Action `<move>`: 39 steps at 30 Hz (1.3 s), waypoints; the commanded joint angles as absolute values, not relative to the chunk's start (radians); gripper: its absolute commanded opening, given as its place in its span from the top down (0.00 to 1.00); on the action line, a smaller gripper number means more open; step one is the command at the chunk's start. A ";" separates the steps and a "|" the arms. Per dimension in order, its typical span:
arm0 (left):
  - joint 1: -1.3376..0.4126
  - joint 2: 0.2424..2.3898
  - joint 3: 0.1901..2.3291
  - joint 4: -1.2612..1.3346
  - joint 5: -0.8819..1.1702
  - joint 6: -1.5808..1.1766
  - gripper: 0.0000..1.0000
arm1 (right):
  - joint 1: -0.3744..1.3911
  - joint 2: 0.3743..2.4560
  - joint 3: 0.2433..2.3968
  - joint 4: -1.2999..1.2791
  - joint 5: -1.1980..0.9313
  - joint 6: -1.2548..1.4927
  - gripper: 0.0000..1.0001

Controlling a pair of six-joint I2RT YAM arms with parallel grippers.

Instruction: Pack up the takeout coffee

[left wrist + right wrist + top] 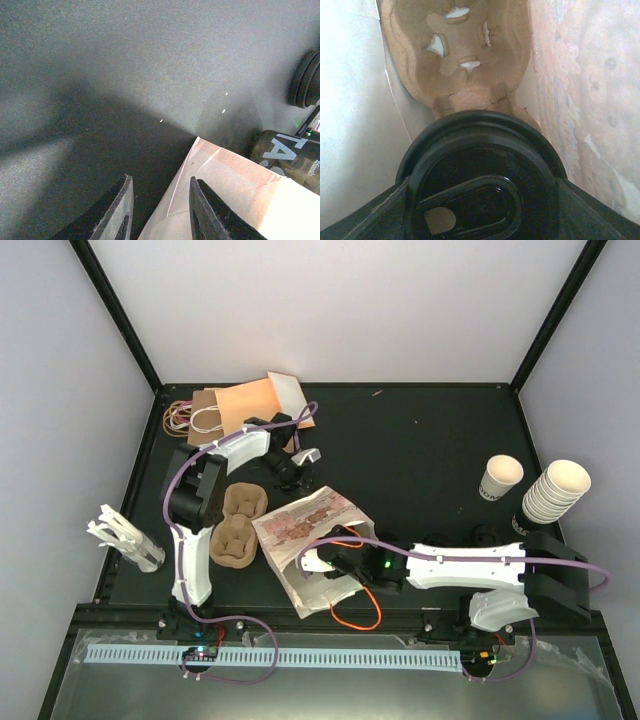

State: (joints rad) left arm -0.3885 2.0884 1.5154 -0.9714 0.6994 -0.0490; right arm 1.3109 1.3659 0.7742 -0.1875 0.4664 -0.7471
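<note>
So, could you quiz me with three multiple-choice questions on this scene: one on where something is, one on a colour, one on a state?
1. Where is the right tool?
A. reaching into the bag
B. raised high in the air
C. folded back at the near edge

2. What colour is the lid between its fingers?
A. white
B. black
C. red

3. How is the lone cup on the right standing?
A. on its side
B. upright with a lid on
C. upright and open

Answers:
1 A: the top view shows the arm ending in the bag's mouth, and the wrist view shows bag walls on both sides.
2 B: the wrist view shows a glossy black lid above a brown tray.
3 C: its open round rim faces up.
</note>
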 commanded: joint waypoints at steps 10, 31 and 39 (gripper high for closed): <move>-0.416 2.093 1.518 -1.002 0.771 -0.002 0.67 | 1.304 1.386 0.752 -0.150 0.465 -0.740 0.46; -0.424 2.104 1.522 -1.022 0.800 0.024 0.69 | 1.277 1.460 0.751 -0.143 0.445 -0.747 0.46; -0.430 2.108 1.522 -1.032 0.804 0.033 0.69 | 1.267 1.489 0.750 -0.148 0.440 -0.743 0.46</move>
State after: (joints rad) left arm -0.4049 2.0972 1.5154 -0.9844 0.7284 0.0051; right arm 1.2823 1.4487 0.7658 -0.1043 0.4808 -0.7551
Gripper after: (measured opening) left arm 0.309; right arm 0.726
